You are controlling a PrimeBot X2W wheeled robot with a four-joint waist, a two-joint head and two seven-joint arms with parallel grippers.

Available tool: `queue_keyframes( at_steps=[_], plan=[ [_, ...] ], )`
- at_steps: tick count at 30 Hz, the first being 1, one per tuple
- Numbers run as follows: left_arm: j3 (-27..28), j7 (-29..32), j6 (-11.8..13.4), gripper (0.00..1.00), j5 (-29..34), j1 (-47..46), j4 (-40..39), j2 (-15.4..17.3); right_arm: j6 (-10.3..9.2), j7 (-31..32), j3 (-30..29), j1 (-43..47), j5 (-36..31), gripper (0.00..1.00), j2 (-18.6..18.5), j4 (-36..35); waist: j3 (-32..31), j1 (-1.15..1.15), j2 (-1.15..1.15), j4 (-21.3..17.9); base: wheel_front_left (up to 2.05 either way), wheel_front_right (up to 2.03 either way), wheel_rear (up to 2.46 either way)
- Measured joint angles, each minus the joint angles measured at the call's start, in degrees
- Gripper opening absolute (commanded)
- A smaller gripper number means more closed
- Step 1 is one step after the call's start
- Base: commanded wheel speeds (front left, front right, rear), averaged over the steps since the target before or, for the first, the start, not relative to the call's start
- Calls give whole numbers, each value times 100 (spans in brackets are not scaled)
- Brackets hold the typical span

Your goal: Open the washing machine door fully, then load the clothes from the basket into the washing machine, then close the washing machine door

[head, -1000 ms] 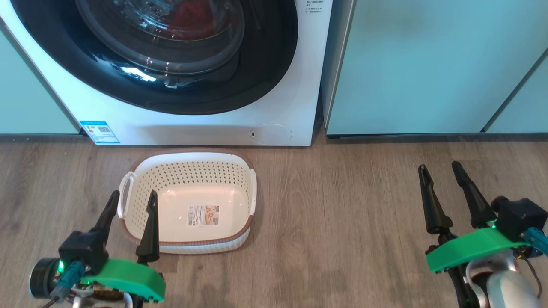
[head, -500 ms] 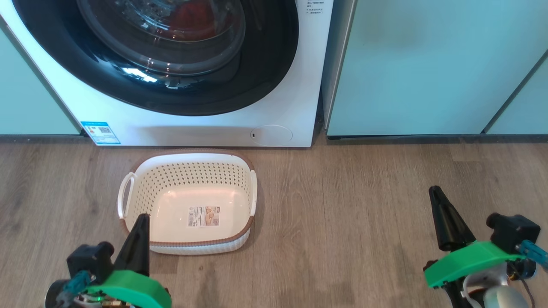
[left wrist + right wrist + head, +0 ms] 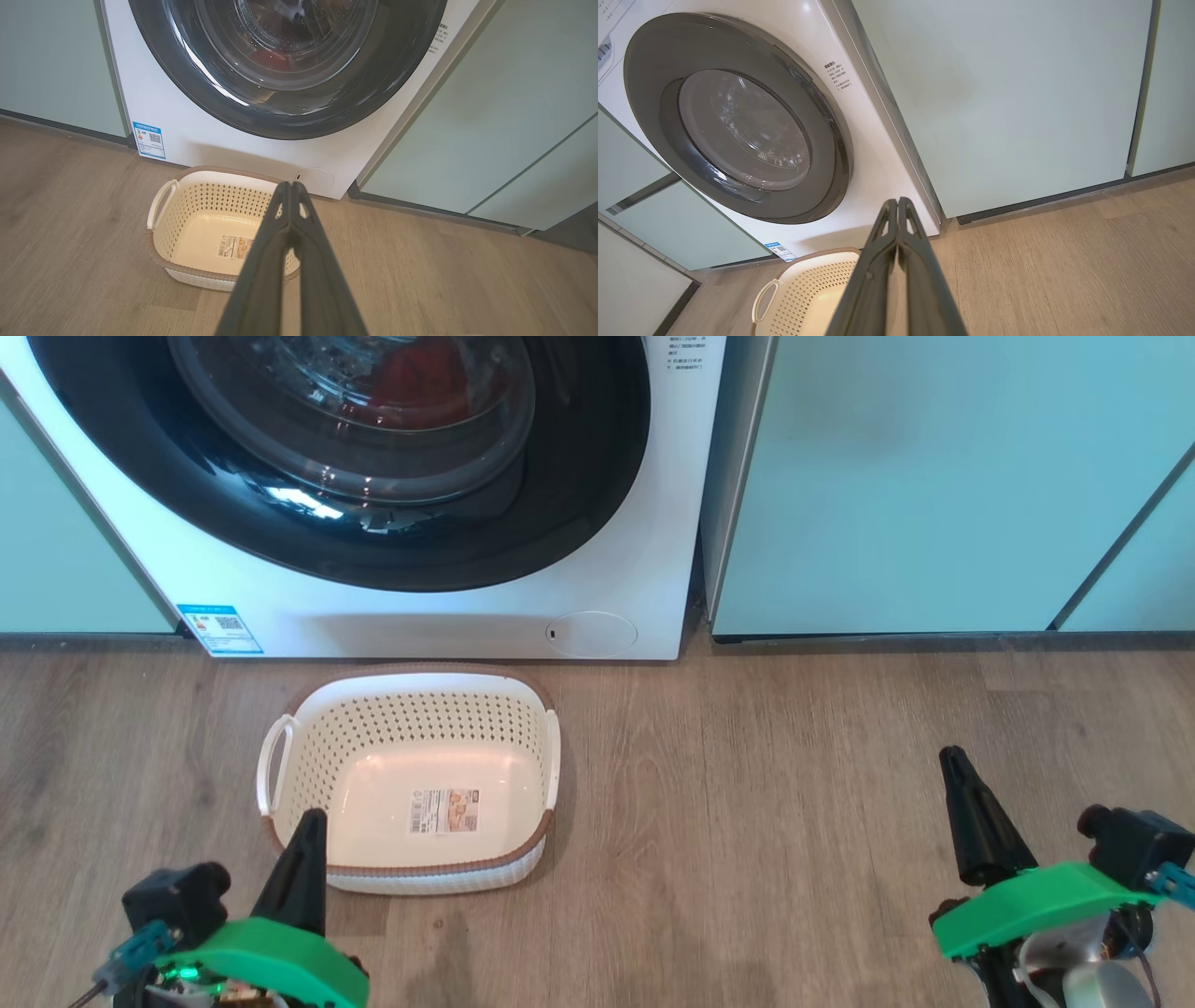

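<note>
The washer (image 3: 448,616) stands between pale green cabinets (image 3: 934,476) on a wood floor (image 3: 747,803). Its door (image 3: 579,476) lies shut, flat against the white front. The clothes (image 3: 420,378) show as a red patch behind the door's glass, inside the drum. Low on the front are a blue label (image 3: 219,628) at the left corner and a small round flap (image 3: 591,633) towards the right.

The basket (image 3: 411,709) sits upright on the floor just before the washer, below the door. Its bare bottom shows the sticker (image 3: 446,810).

The left hand (image 3: 313,814) hangs at the lower left of the head view, its tip over the basket's near left corner. In the left wrist view its two fingers (image 3: 261,261) press together at the tips, with nothing between them, and point towards the basket and the flap.

The right hand (image 3: 950,754) hangs at the lower right over the floor, well apart from the basket and the washer. In the right wrist view its fingers (image 3: 920,270) also meet at the tips, gripping nothing, and point towards the washer's lower right corner.
</note>
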Motion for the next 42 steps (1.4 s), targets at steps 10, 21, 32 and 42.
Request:
queue_keyframes(
  at_steps=[10, 21, 32, 42],
  plan=[
    [126, 63, -125, 0, -630, -114, 168, -45, 0, 75, -2, -84, 643, 0, -5, 73, -21, 0, 0, -3, 0, 0, 0],
    [182, 159, -250, 0, -1310, -184, 343, -125, 0, 167, -12, -88, 1341, 0, -20, 168, -45, 0, 0, -8, 0, 0, 0],
    [324, 258, -383, 0, -1925, -258, 485, -177, 0, 256, -38, -115, 1981, 0, -25, 244, -66, 0, 0, -11, 0, 0, 0],
    [393, 352, -486, 0, -2540, -365, 634, -234, -1, 338, -62, -219, 2610, 0, -34, 333, -87, 0, 0, -15, 0, 0, 0]
  ],
)
